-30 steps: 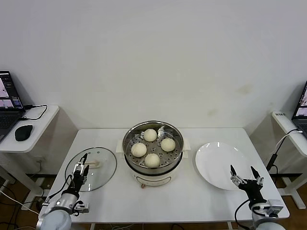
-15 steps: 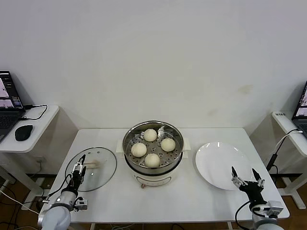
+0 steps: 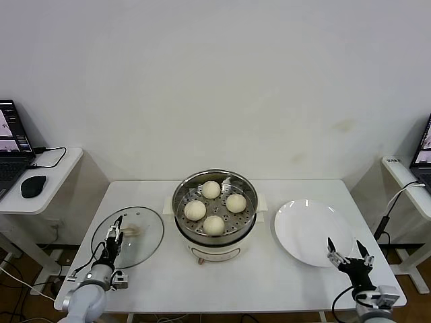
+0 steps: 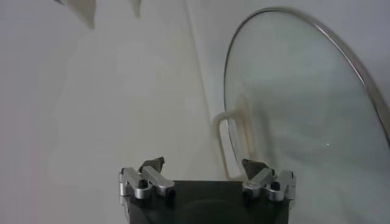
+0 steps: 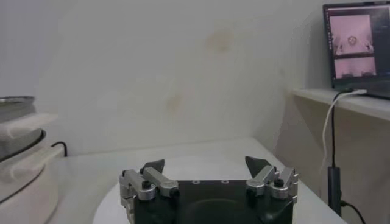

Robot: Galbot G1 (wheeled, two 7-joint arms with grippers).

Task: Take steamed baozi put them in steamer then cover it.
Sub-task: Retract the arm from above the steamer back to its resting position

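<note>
- Four baozi (image 3: 214, 206), round, smooth and cream-white, are sitting on the perforated tray inside the steamer (image 3: 214, 235), a shiny steel pot on a white base at the middle of the table (image 3: 269, 282).
- The cover (image 3: 145, 232), clear glass with a metal rim and a cream handle (image 4: 230, 145), is lying flat on the table, left of the steamer.
- The left gripper (image 3: 116, 234) is hovering over the cover, beside its handle, jaws wide open, holding nothing.
- The right gripper (image 3: 349, 252) is hanging over the near edge of a white plate (image 3: 303, 225), jaws open and empty.
</note>
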